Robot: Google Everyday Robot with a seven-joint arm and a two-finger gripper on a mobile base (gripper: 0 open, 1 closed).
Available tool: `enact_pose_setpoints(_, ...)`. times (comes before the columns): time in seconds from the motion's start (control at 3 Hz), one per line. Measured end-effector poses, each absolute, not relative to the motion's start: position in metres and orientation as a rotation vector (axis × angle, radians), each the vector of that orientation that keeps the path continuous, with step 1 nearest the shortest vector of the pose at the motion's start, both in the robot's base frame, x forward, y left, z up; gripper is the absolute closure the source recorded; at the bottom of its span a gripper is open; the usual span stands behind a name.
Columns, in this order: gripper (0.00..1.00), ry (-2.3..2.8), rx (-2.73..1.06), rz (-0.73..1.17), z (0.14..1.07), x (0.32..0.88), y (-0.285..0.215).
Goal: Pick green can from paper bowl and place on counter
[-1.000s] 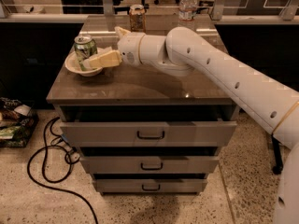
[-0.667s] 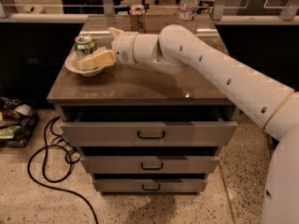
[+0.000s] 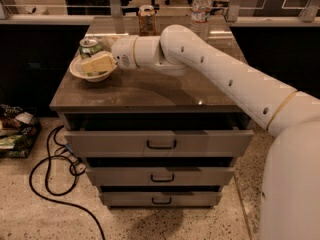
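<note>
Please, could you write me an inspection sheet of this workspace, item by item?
Surface: counter, glossy grey-brown top of a cabinet; its top drawer seems slightly pulled out.
Job's things: green can stands upright in the paper bowl, near the counter's left edge.
Clutter: brown can and water bottle at the back edge.
Grippers: gripper is over the bowl, right at the can.
Cables: black cable looped on the floor, left of the cabinet.
Surroundings: speckled floor; a pile of items at far left, too unclear to name.
</note>
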State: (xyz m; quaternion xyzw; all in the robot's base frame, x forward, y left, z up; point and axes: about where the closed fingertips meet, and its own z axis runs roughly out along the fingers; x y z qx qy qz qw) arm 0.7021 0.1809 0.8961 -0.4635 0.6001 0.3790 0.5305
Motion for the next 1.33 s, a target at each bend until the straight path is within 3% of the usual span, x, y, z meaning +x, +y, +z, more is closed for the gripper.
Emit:
enact_pose_setpoints(0.33,0.41,1.41,-1.128,0.934,0.898,0.699,0.1914)
enact_pose_setpoints(0.67,0.73,1.409,-1.131,0.938,0.8978,0.6975,0.1946)
enact_pose_setpoints(1.0,0.95,1.407,-1.134,0.941,0.8977,0.6965,0.1969)
enact_pose_setpoints(1.33,1.0,1.406,-1.136,0.943,0.8977,0.6958,0.1986)
